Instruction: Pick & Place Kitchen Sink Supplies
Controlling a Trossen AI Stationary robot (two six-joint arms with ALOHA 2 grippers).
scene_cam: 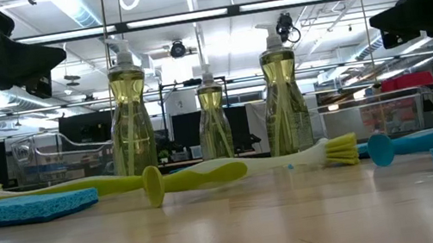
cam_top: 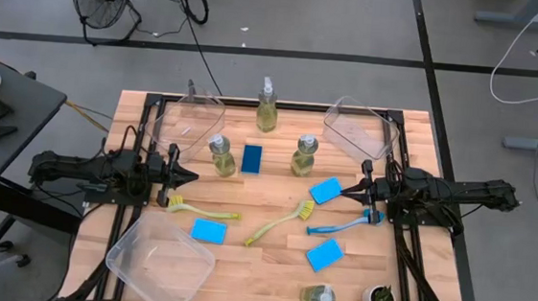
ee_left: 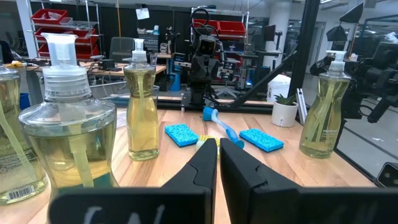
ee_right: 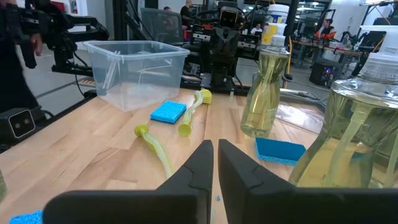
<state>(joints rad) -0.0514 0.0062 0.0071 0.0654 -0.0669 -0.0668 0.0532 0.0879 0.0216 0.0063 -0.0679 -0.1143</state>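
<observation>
L gripper [cam_top: 173,173] at bench [cam_top: 261,256] left edge, jaws closed, empty. R gripper [cam_top: 360,189] opposite, same. Soap bottles [cam_top: 221,156], sponges [cam_top: 209,230], brushes [cam_top: 281,223] lie between.

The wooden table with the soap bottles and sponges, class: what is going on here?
Nothing is being handled. The left gripper and right gripper hover shut and empty at opposite table edges. Soap bottles, blue sponges and dish brushes lie scattered on the table; the three clear bins appear empty.
</observation>
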